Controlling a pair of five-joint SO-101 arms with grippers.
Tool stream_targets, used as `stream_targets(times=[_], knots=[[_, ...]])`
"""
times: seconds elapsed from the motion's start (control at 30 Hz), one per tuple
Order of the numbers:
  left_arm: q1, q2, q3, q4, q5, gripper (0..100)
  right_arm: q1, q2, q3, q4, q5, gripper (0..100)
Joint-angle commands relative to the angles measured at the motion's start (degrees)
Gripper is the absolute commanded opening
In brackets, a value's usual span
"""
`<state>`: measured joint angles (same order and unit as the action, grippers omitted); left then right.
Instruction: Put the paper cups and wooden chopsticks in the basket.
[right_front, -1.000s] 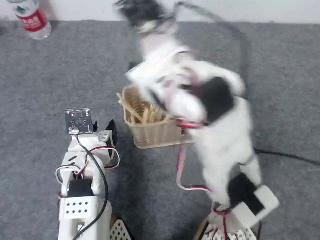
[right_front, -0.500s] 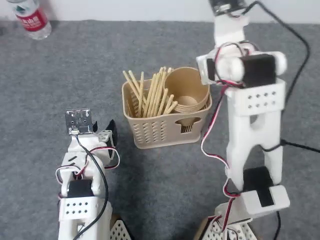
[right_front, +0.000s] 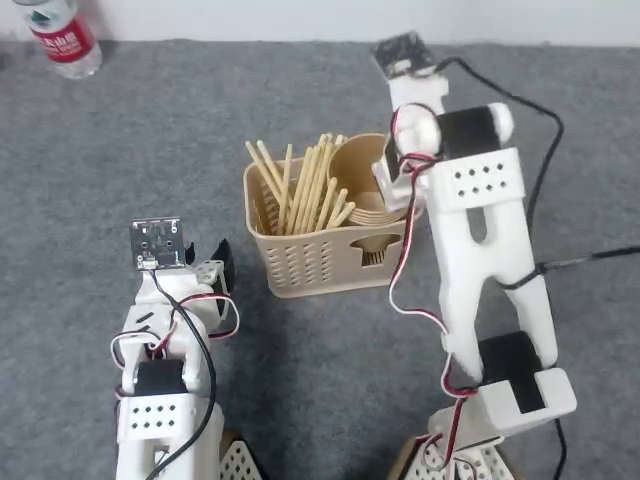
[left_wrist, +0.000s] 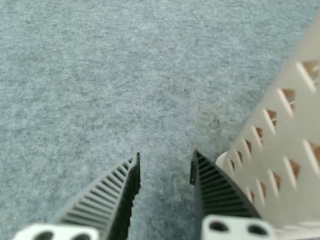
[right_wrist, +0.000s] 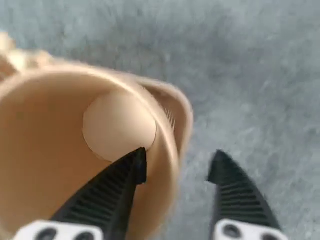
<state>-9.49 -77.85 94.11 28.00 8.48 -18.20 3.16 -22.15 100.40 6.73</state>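
Nearest: left arm (right_front: 165, 340) sits folded at the near-left of the desk (right_front: 120, 150). Its jaws are a moderate way apart and empty. The left wrist view shows bare grey desk betw. the two fingers (left_wrist: 117, 195), w/ the basket (right_front: 320, 265) wall just beside one of them, prob. not touching.

Mid: the basket stands upright at the centre of the desk. The wooden chopsticks (right_front: 305, 190) are bundled in its left part, leaning, tips above the rim. The paper cups (right_front: 365, 195) are nested in its right part, mouth up.

Right arm (right_front: 480, 240) stretches from the near-right up to the basket's right side. Its jaws are apart and straddle the top cup's rim, one finger (right_wrist: 117, 185) inside the mouth and the other outside. There's a visible gap, so no clamp as far as I can tell.

Far: a bottle (right_front: 62, 35) stands at the far-left corner, well apart from everything.

Progress: still under way. Cups and chopsticks are all in the basket, and no loose cup or stick is seen on the desk. Left, prob.: right arm closes on the cup's rim and later lets go.
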Motion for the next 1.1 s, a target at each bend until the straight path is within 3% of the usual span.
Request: stream_targets(times=[0.0,0.27,0.4,0.53,0.7,1.07], knots=[[0.35,-0.62,-0.57,-1.14,-0.53,17,-0.04,-0.31,2.81,-2.59,0.7,0.4],[0.09,-0.62,-0.66,-0.18,-0.53,17,5.23,-1.45,3.52,-9.89,-0.62,0.6],[0.18,-0.62,-0.66,-0.18,-0.53,17,11.91,-6.37,-0.35,-11.38,-12.66,0.6],[0.35,-0.62,-0.66,-0.18,-0.53,17,6.99,-13.41,-1.05,-10.33,-7.74,0.6],[0.35,-0.62,-0.66,-0.18,-0.53,17,1.89,-21.93,-1.05,-10.07,-7.47,0.6],[0.26,-0.62,-0.66,-0.09,-0.53,17,2.42,-16.13,-5.27,-6.73,-9.76,0.6]])
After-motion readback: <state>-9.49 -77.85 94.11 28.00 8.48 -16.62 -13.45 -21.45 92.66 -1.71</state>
